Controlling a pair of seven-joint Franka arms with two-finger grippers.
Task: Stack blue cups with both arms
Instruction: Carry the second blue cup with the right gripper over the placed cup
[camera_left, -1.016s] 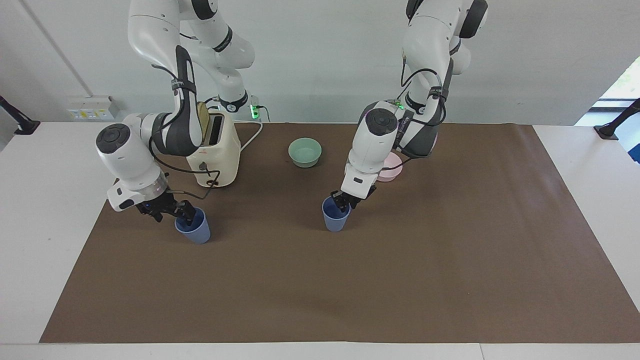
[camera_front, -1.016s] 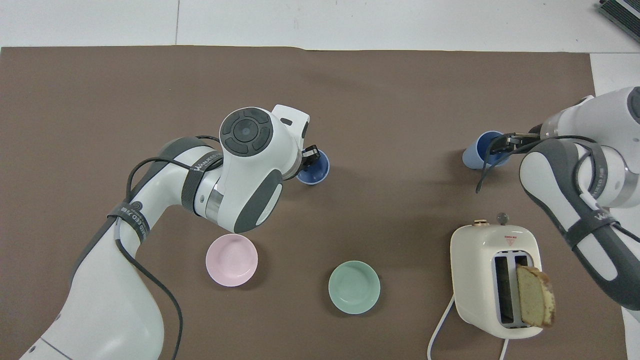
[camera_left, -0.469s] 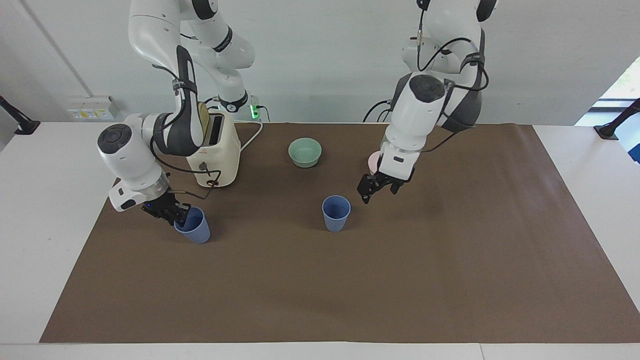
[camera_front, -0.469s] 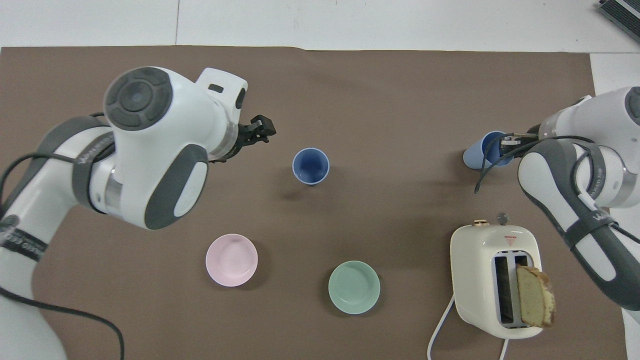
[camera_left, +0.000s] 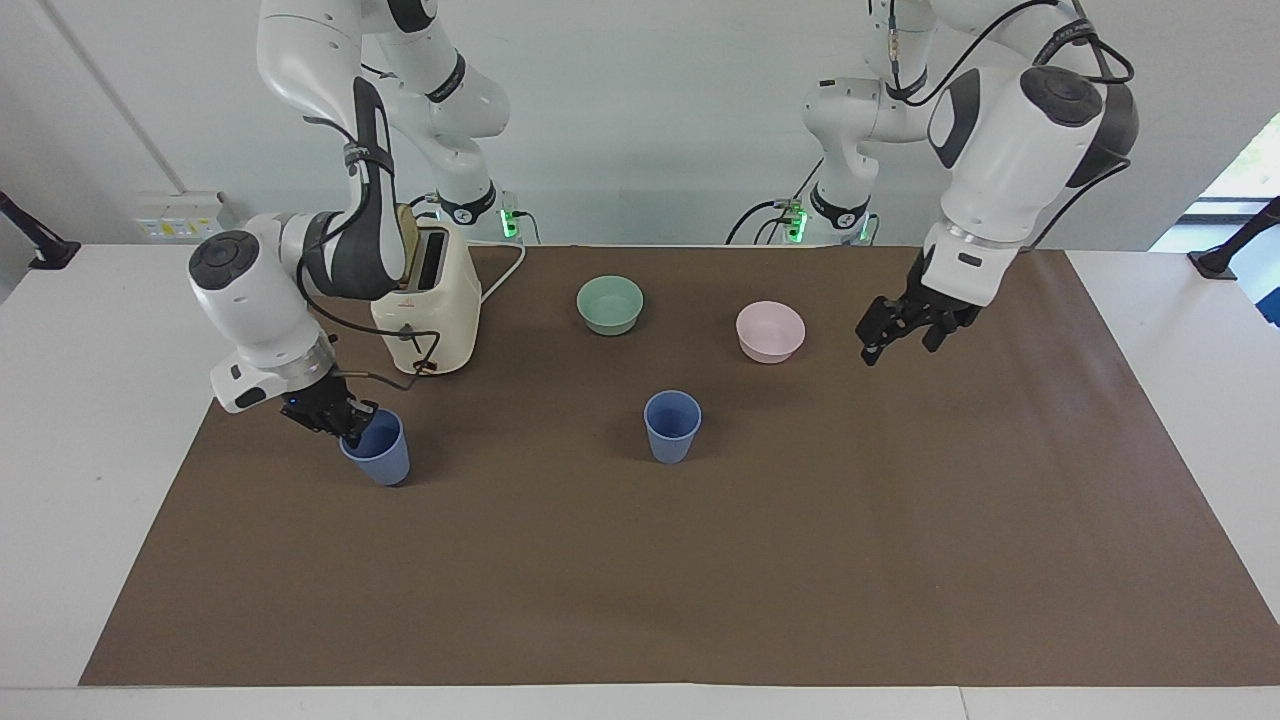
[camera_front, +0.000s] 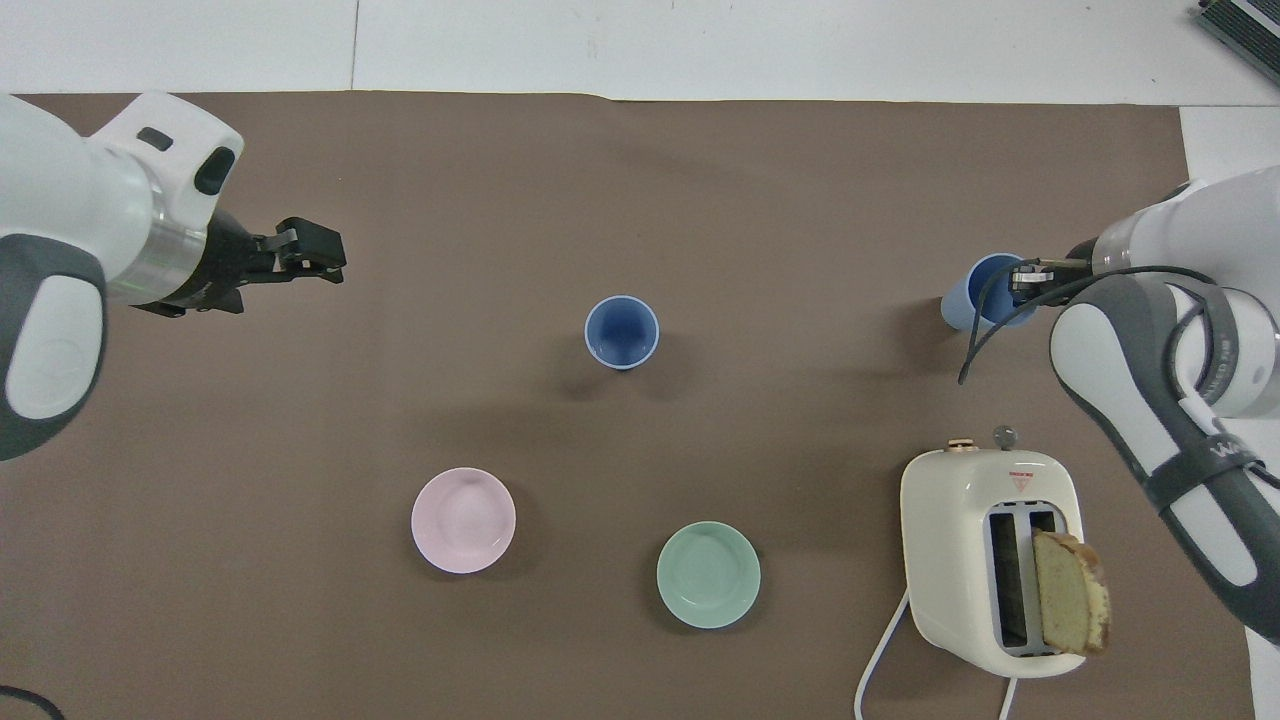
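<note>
the right hand (camera_left: 343, 425) pinches the rim of one blue cup (camera_left: 377, 449) at the right arm's end of the brown mat (camera_left: 640, 560), one finger inside and one outside; the cup tilts slightly. it sits just farther from the robots than the cream toaster (camera_left: 432, 300) with its slice of bread (camera_front: 1070, 592). the second blue cup (camera_left: 672, 426) stands upright and alone near the mat's middle. the left hand (camera_left: 905, 335) hangs in the air over bare mat toward the left arm's end, fingers spread wide, holding nothing, beside the pink bowl (camera_left: 770, 331). the green bowl (camera_left: 610, 304) sits between that bowl and the toaster.
</note>
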